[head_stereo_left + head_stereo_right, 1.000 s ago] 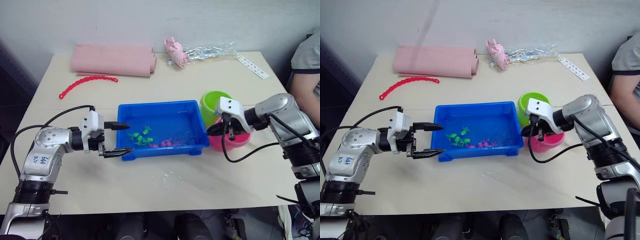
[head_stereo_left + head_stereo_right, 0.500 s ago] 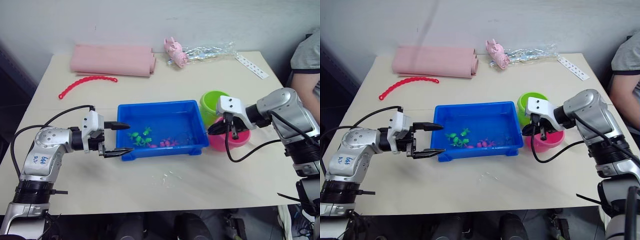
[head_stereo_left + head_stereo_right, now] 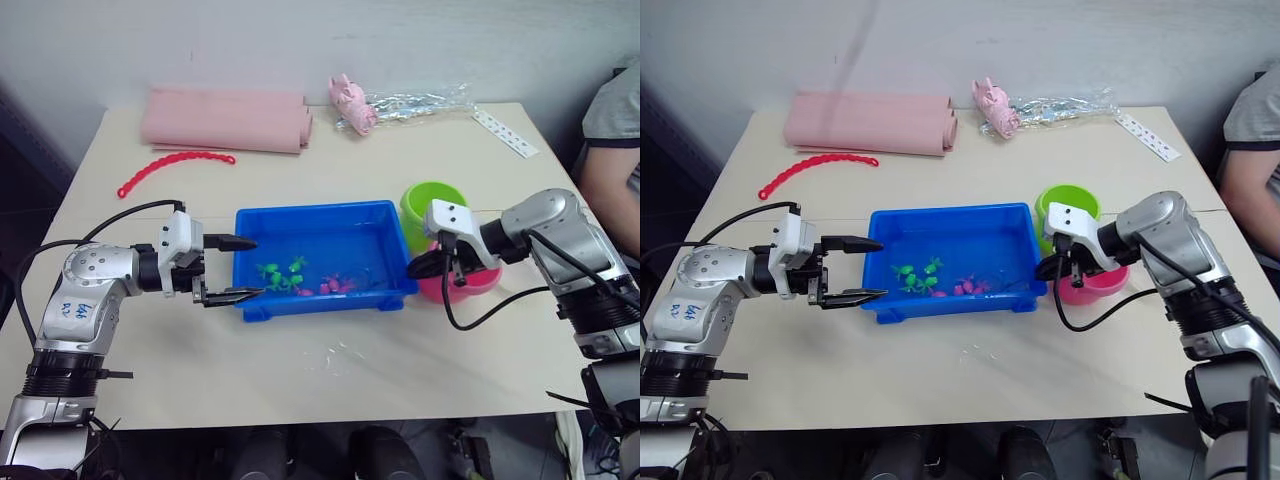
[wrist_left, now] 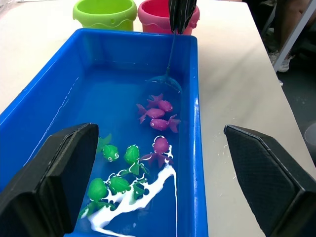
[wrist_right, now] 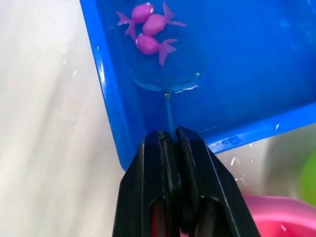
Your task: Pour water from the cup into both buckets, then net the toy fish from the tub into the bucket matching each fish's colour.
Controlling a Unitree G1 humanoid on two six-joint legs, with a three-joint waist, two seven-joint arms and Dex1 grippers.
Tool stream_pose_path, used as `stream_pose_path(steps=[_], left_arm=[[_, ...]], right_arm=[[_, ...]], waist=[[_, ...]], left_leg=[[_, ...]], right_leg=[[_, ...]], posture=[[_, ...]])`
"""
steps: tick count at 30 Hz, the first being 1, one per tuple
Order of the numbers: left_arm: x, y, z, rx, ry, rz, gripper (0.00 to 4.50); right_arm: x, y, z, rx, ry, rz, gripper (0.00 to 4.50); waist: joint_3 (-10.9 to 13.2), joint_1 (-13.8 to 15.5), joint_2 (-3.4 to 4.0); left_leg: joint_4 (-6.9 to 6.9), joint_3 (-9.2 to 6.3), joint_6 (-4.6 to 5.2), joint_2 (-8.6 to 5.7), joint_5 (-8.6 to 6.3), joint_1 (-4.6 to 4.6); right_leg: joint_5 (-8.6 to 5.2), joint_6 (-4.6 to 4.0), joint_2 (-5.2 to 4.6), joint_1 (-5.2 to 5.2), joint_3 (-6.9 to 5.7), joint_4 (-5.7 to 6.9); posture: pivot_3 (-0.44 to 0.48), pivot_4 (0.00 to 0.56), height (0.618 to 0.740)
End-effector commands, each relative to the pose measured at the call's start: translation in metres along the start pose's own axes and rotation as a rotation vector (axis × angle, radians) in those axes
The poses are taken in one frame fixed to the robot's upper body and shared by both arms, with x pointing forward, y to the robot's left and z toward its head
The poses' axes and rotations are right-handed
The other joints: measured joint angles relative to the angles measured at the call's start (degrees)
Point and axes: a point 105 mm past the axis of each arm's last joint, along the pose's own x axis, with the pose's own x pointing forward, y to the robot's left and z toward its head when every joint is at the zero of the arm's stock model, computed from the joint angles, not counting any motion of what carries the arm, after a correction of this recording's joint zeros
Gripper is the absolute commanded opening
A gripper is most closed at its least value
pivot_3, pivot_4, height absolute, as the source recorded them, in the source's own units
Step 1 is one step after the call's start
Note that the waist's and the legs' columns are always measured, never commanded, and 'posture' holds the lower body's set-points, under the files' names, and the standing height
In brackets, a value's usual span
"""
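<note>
The blue tub point(image 3: 310, 212) sits mid-table and holds water, green toy fish point(image 3: 280, 272) and pink toy fish point(image 3: 335, 287). Just right of it stand the lime green bucket point(image 3: 430, 205) and, nearer me, the pink bucket point(image 3: 475, 285). My right gripper point(image 3: 418, 267) hangs over the tub's right rim, shut on the net's thin handle point(image 5: 168, 111). The net's hoop point(image 5: 165, 81) lies in the water beside three pink fish point(image 5: 148, 29). My left gripper point(image 3: 258, 267) is open, with its fingers on either side of the tub's left end. The cup is out of view.
A folded pink cloth point(image 3: 225, 120) and a red beaded strip point(image 3: 175, 165) lie at the back left. A pink toy point(image 3: 352, 100), a clear bag point(image 3: 420, 100) and a white strip point(image 3: 505, 133) lie at the back. A person point(image 3: 615, 150) sits at the right edge. Water drops point(image 3: 340, 355) lie in front of the tub.
My right gripper has slid a little left toward the tub, still holding the net. My left gripper has shifted slightly away from me at the tub's left end.
</note>
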Motion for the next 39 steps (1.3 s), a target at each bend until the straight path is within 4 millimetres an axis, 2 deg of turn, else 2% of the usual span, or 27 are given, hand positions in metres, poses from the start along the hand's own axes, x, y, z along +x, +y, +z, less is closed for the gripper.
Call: stream_pose_path(steps=[1, 13, 20, 31, 39], left_arm=[[-0.006, 0.003, 0.009, 0.046, 0.0, 0.013, 4.46], [-0.004, 0.003, 0.008, 0.043, 0.0, 0.013, 4.46], [-0.006, 0.003, 0.007, 0.041, 0.006, 0.014, 4.46], [-0.005, 0.002, 0.006, 0.04, 0.007, 0.009, 4.46], [-0.007, 0.003, 0.007, 0.042, 0.012, 0.008, 4.46]], right_arm=[[-0.012, 0.0, 0.004, -0.017, -0.006, -0.01, 0.0], [-0.019, -0.004, 0.007, 0.003, -0.026, -0.023, 0.0], [-0.017, -0.002, 0.013, 0.021, -0.087, -0.005, 0.0], [-0.005, 0.001, 0.006, 0.029, -0.13, -0.016, 0.0], [-0.016, -0.001, 0.003, 0.022, -0.128, -0.021, 0.0]], waist=[[0.0, 0.0, 0.0], [0.0, 0.0, 0.0], [0.0, -0.04, 0.0], [0.0, 0.0, 0.0], [0.0, 0.0, 0.0]], left_leg=[[0.0, 0.0, 0.0, 0.0, 0.0, 0.0], [0.01, 0.0, 0.0, 0.0, 0.0, 0.0], [0.0, 0.0, 0.0, 0.0, 0.0, 0.0], [0.01, 0.0, 0.0, 0.0, 0.0, 0.0], [0.01, 0.0, 0.0, 0.0, 0.0, 0.0]], right_leg=[[0.0, 0.0, 0.0, 0.0, 0.0, 0.0], [0.0, 0.0, 0.0, 0.0, 0.0, 0.0], [0.0, 0.0, 0.0, 0.0, 0.0, 0.0], [0.0, 0.0, 0.0, 0.0, -0.01, 0.01], [0.0, 0.0, 0.0, 0.0, -0.01, 0.01]], posture=[[0.0, 0.15, 0.74], [0.0, 0.15, 0.74], [0.0, 0.15, 0.74], [0.0, 0.15, 0.74], [0.0, 0.15, 0.74]])
